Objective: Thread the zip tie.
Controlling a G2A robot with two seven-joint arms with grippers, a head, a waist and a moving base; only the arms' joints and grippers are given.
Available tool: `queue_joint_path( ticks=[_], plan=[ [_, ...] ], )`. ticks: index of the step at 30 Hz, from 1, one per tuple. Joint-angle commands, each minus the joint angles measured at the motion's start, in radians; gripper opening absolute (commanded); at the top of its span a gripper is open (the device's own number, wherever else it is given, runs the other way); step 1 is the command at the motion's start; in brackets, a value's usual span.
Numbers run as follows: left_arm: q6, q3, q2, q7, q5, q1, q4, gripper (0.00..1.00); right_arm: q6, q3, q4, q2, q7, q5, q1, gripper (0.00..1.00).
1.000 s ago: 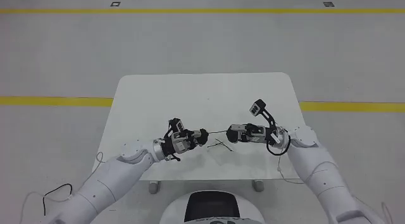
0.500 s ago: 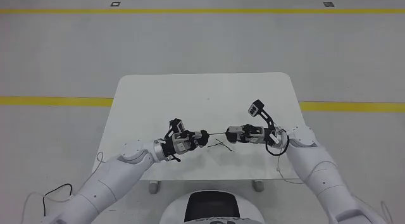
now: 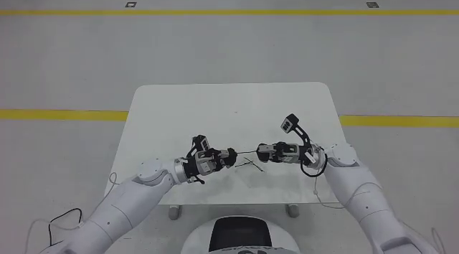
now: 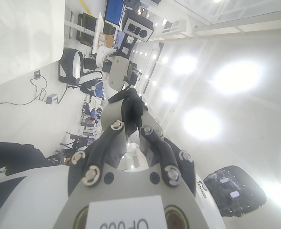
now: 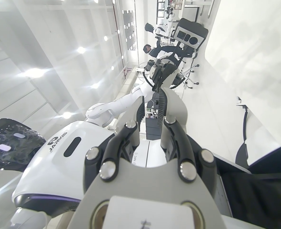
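Note:
A thin black zip tie (image 3: pixel 246 152) spans the short gap between my two grippers above the table's front half. My left gripper (image 3: pixel 232 155) is shut on one end of it. In the left wrist view the left gripper (image 4: pixel 131 97) has its dark pads pressed together. My right gripper (image 3: pixel 259 151) faces it from the other side and is closing on the other end. In the right wrist view the right gripper (image 5: pixel 159 91) has its fingers nearly closed, with the left gripper (image 5: pixel 158 72) just beyond their tips.
Two more loose black ties lie crossed on the white table (image 3: pixel 215 110) just below the grippers, toward the front edge. The grey floor with yellow lines surrounds the table.
Almost nothing: the right gripper has drifted slightly toward the left one, and its fingers have closed further, while the left keeps its hold on the tie.

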Motion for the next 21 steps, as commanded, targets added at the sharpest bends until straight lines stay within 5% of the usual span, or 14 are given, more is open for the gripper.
queue_joint_path(
  ticks=[1, 6, 10, 19, 20, 21],
  plan=[
    [0.001, -0.002, -0.001, -0.001, 0.001, 0.001, 0.000, 0.00, 0.000, -0.001, 0.001, 0.000, 0.000, -0.001, 0.001, 0.12],
    [0.006, -0.005, -0.003, -0.003, 0.004, 0.003, 0.001, 0.00, 0.000, -0.005, 0.006, 0.000, 0.000, -0.003, 0.003, 0.11],
    [0.010, -0.007, -0.006, -0.005, 0.009, 0.004, 0.003, 0.00, 0.000, -0.008, 0.011, 0.000, 0.000, -0.006, 0.006, 0.00],
    [0.003, -0.014, -0.010, 0.005, 0.026, 0.005, 0.008, 0.00, 0.000, -0.009, 0.017, -0.001, 0.000, -0.017, 0.010, 0.00],
    [-0.003, -0.016, -0.011, 0.015, 0.022, 0.007, 0.007, 0.64, 0.000, -0.009, 0.017, -0.001, 0.000, -0.017, 0.010, 0.00],
    [-0.008, -0.018, -0.012, 0.020, 0.019, 0.009, 0.004, 1.00, 0.000, -0.008, 0.017, -0.002, 0.000, -0.017, 0.009, 0.00]
  ],
)
